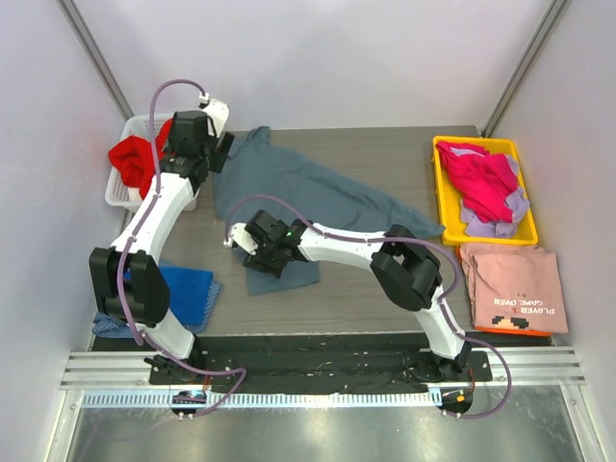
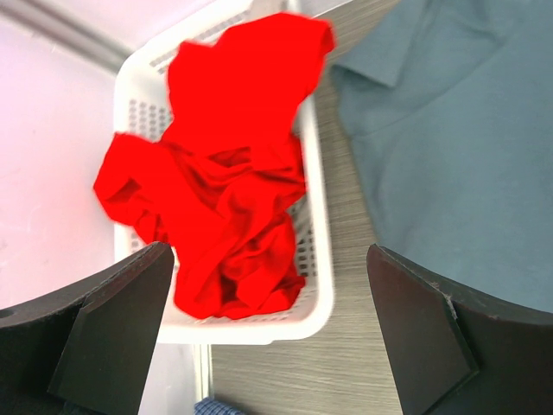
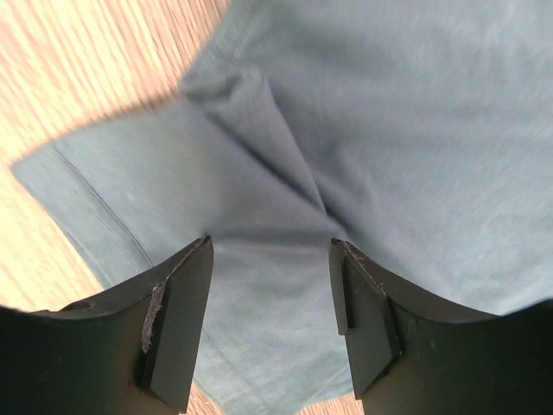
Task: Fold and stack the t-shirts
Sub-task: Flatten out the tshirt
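The large slate blue-grey t-shirt (image 1: 308, 197) lies spread and rumpled across the table's middle; it also shows in the left wrist view (image 2: 449, 138) and the right wrist view (image 3: 363, 104). My right gripper (image 1: 252, 243) is open just above its near-left part, jaws apart over a raised fold (image 3: 259, 130), holding nothing. My left gripper (image 1: 197, 135) is open and empty, high over the right edge of a white basket (image 2: 320, 242) that holds a crumpled red t-shirt (image 2: 233, 181). A royal blue t-shirt (image 1: 188, 294) lies at the near left. A magenta t-shirt (image 1: 481, 178) lies in a yellow bin (image 1: 438, 207).
A folded pale pink t-shirt (image 1: 515, 284) with printed text lies on an orange one at the near right. The white basket (image 1: 120, 192) stands at the far left by the wall. Enclosure walls close in both sides and the back.
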Robot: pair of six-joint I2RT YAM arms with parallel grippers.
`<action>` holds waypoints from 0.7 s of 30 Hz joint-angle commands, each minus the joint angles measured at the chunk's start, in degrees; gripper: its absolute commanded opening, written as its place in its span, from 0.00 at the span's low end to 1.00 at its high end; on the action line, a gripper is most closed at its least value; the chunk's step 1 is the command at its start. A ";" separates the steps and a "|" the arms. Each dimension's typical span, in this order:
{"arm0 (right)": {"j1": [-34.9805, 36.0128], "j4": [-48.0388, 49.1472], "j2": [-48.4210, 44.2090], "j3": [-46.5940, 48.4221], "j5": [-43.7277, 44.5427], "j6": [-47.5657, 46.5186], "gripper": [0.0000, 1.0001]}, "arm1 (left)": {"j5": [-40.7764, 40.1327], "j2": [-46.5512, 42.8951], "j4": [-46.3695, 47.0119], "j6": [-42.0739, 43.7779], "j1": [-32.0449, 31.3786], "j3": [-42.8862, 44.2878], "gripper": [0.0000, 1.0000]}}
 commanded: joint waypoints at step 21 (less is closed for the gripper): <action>-16.59 8.00 -35.06 -23.57 22.83 -1.55 0.70 | 29.10 -14.34 -25.67 4.31 -4.31 -14.99 0.93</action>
